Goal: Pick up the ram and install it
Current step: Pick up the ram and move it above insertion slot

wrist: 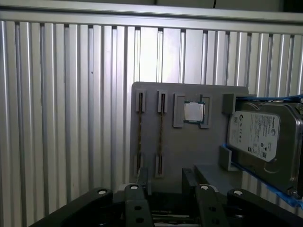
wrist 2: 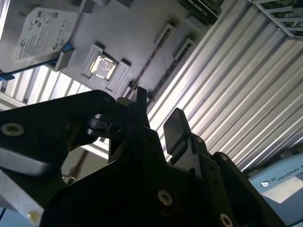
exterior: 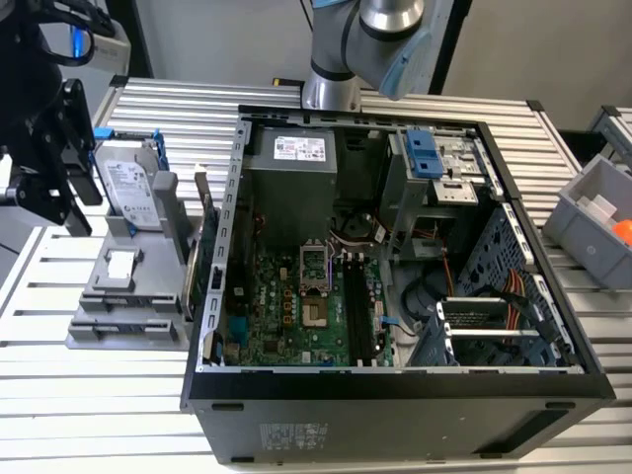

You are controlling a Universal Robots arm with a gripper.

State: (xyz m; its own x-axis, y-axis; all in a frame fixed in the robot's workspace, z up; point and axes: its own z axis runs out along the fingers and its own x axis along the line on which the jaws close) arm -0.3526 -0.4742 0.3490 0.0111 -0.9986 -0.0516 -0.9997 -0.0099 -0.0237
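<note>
Progress stands at the very start: nothing is gripped yet. In the first wrist view the gripper [wrist: 165, 182] holds its fingers [wrist: 142, 178] apart with nothing between them. It is aimed at the grey fixture [wrist: 189, 151], where the ram [wrist: 140, 132] lies as two sticks side by side in their holders, beside a processor chip [wrist: 193, 112] and a hard drive [wrist: 262, 137].

In the second wrist view the gap between the fingers is likewise bare, and the sticks lie beyond it.

In the exterior view the gripper hangs at the frame's left edge, near the fixture. The open computer case [exterior: 395, 395] fills the centre. Its memory slots [exterior: 360, 306] look unfilled, so both pickup and installation remain.
</note>
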